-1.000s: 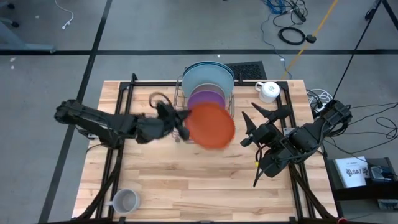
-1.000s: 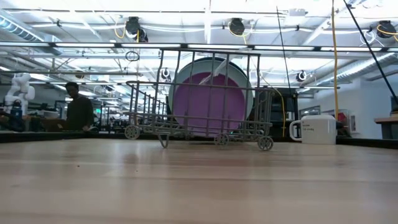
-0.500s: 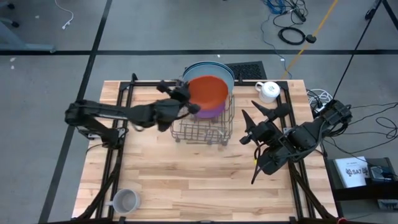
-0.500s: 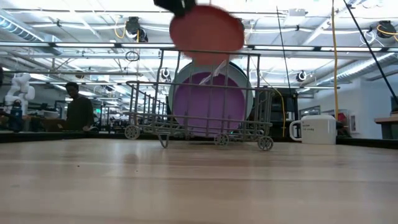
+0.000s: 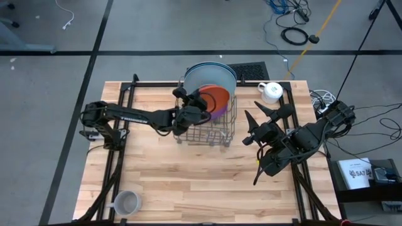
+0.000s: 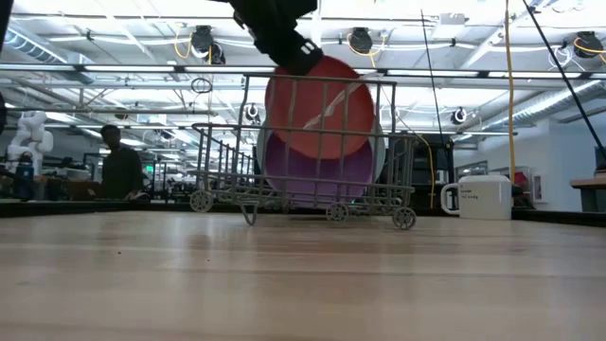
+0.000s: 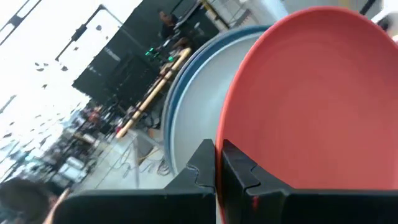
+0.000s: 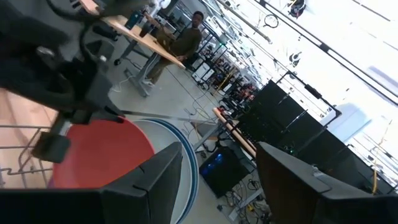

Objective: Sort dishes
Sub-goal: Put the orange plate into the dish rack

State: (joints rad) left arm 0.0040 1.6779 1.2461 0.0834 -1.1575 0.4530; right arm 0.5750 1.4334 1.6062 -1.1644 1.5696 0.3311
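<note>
We saw the orange plate (image 5: 218, 96) pinched at its rim in the left gripper (image 5: 196, 103), partway down in the wire rack (image 5: 226, 129), just in front of the purple plate (image 6: 312, 175). The right gripper (image 5: 264, 116) hung beside the rack, fingers spread wide.

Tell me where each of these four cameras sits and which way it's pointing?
High view: above the table, looking straight down; both arms show, left gripper at the dish rack.
Low view: tabletop height, looking level at the rack; the left arm comes from above.
Left wrist view: on the left arm, its fingers clamping the orange plate.
Right wrist view: on the waiting right arm, past its open fingers.
All four share the orange plate.
</note>
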